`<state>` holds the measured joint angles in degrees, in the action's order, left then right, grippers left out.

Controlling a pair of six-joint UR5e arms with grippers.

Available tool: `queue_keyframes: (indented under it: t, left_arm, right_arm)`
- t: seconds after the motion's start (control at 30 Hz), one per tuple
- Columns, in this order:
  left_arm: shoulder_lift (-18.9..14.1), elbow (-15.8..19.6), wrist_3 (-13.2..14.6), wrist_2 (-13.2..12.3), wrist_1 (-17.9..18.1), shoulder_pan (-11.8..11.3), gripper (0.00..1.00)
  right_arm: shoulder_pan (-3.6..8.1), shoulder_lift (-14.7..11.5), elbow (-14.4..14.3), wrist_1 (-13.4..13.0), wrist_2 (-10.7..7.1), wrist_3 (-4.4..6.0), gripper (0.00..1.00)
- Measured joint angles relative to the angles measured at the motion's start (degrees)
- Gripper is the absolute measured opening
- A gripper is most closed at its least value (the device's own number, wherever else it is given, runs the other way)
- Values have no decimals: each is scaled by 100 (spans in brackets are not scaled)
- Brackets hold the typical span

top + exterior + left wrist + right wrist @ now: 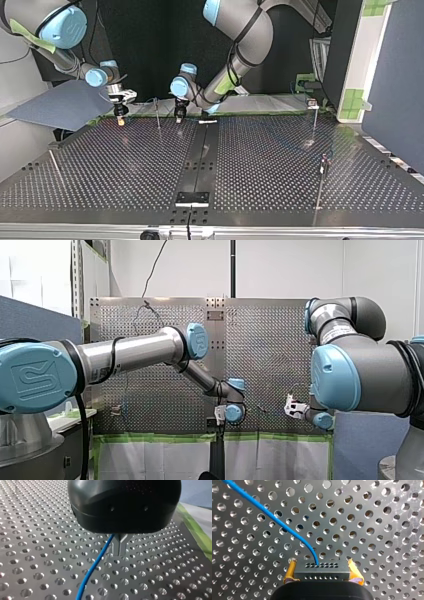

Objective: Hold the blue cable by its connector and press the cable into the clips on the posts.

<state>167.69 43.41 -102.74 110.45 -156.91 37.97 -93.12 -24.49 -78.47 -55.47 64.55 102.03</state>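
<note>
Perforated steel desk (pixel 270 350) fills the front view, with my left arm (pixel 135 350) reaching to its middle and my right arm (pixel 360 375) coming in from the right.

In the top view, the right fingers (pixel 120 119), tipped with yellow pads, and the left fingers (pixel 178 117) hang low at the desk's far edge. A thin metal post (pixel 157 114) stands between them, and others stand well apart to the right.

In the left wrist view, the metal left fingers are drawn together and the thin blue cable (pixel 92 567) runs out just beside them; whether they nip it cannot be told.

In the right wrist view, the right fingers are clamped on the dark grey drilled block connector (pixel 322 571), and the cable leaves it across the desk.

The connector looks secured and the routing already under way. The next move likely calls for carrying the cable taut to a post and pressing it into the clip.
</note>
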Motion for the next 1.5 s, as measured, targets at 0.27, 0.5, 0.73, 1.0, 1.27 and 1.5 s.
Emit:
queue_keyframes:
  t: [0.27, 0.5, 0.73, 1.0, 1.27, 1.5]
  left_arm:
    - [2, -2, 0, 21, -4, -1, 0]
    - [-2, 11, 28, 33, 55, 39, 32]
    - [-5, 66, 230, 35, 102, 98, 99]
    - [-8, 173, 541, 3, 41, 120, 99]
    - [-141, 378, 937, -6, -281, 190, 99]
    - [-450, 691, 1040, -217, -96, 278, 99]
  right_arm:
    - [0, 0, 7, 0, -8, 3, 0]
    - [-15, 0, 8, 3, -11, 4, 0]
    - [-27, 0, 10, 14, -11, 3, 0]
    - [-35, 0, 7, 14, -12, 15, 0]
    - [-50, 2, 7, 29, -12, 20, 0]
    - [-65, 4, 7, 51, -11, 20, 0]
